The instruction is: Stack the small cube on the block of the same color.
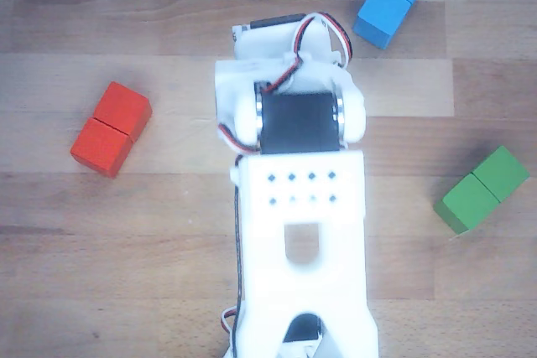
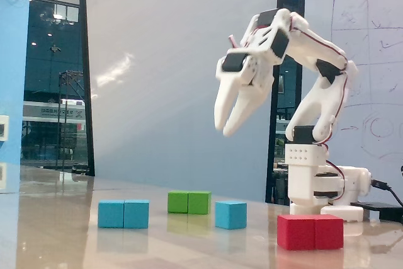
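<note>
Arrangement of the blocks before any grasp. In the fixed view the jaws [image 2: 221,129] are seen raised well above the bench [image 2: 56,231], fingertips pointed downward and drawn almost together, with only a narrow slit between them; nothing is held.

The small cube [image 2: 230,214] is seen resting on the bench, below the jaws and well apart from them, between the green block [image 2: 189,202] at its ten o'clock and the red block [image 2: 310,231] at its four o'clock. The blue block [image 2: 123,213] lies flat on its long side at the cube's nine o'clock, well apart from it, its seam upright at mid-length.

In the other view, taken from above, the white arm [image 1: 302,232] fills the centre of the picture, and the small cube is not visible; it is presumed hidden beneath the arm. The three long blocks are seen fanned around it: the blue block [image 1: 393,0] at one o'clock, the red block [image 1: 111,128] at nine o'clock, the green block [image 1: 481,189] at three o'clock.

The spacing is judged deliberate: each colour is kept apart so the matching target can be singled out. The flat lie of the blue block offers a broad top face for stacking. The stack is not yet begun; the jaws would first need to be opened wider.
</note>
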You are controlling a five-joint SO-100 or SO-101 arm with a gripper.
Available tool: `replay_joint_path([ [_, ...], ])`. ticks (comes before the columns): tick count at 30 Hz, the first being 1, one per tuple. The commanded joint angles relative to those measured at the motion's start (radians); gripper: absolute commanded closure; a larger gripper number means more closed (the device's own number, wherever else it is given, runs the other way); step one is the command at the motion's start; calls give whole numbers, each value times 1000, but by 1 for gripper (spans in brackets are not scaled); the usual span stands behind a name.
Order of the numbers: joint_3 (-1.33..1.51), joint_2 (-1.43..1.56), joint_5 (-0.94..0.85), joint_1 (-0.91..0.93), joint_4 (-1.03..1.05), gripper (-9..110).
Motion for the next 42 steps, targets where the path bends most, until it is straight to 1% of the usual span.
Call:
replay_joint_path([
  [1,-34,-48,5,5,-23,96],
  [5,86,-52,6,5,-52,96],
  [11,241,-61,6,72,-213,96],
  [15,302,-69,3,87,-261,96],
  [19,330,-72,3,86,-261,92],
  [24,327,-107,3,87,-259,82],
  [28,330,-118,3,87,-249,76],
  [32,333,-129,3,98,-158,77],
  [42,261,-207,-9,103,-57,80],
])
